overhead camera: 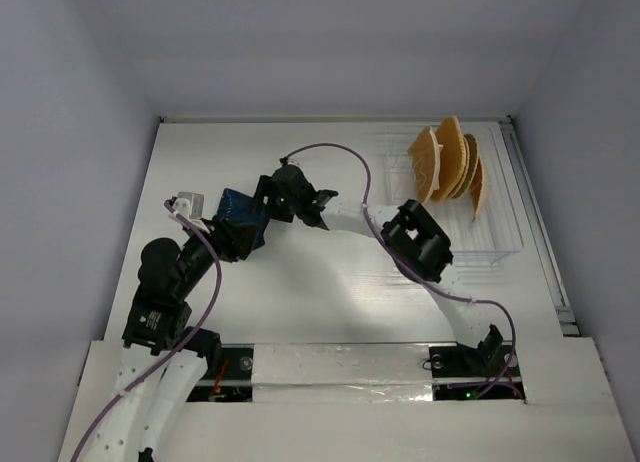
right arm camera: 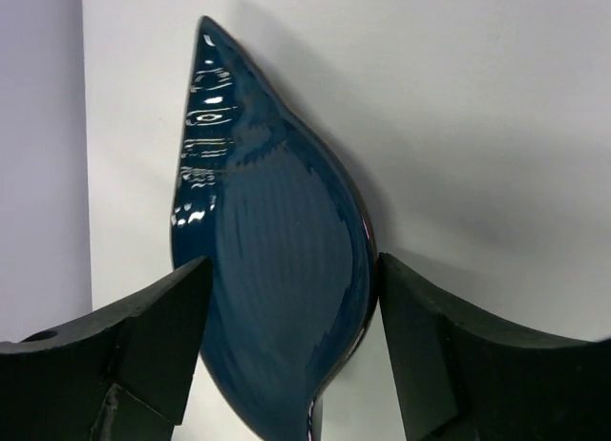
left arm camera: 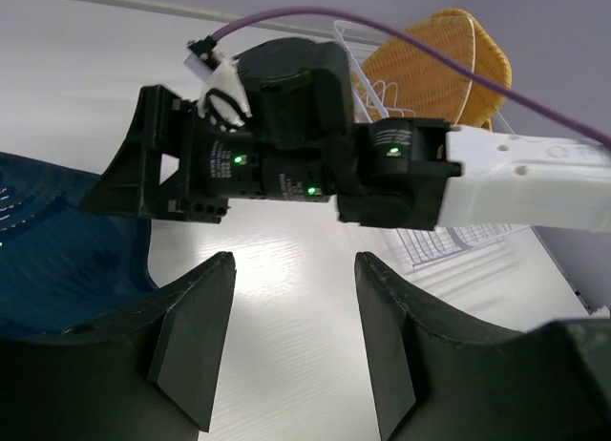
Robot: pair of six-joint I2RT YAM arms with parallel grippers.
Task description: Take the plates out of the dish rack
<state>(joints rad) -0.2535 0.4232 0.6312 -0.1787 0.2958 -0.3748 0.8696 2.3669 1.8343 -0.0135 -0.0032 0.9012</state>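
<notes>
The right tool (right arm camera: 291, 269) is spread wide over the dark blue plate (right arm camera: 272, 298), which fills the gap between its fingers; I cannot tell whether they touch its edges. In the top view this plate lies on the table (overhead camera: 330, 292), left of centre, well apart from the dish rack (overhead camera: 495, 237) at the upper right. The orange plates (overhead camera: 447, 162) stand on edge in the rack. The left tool (left arm camera: 293, 264) is open, with only bare table between its fingers, just beside the blue plate.
</notes>
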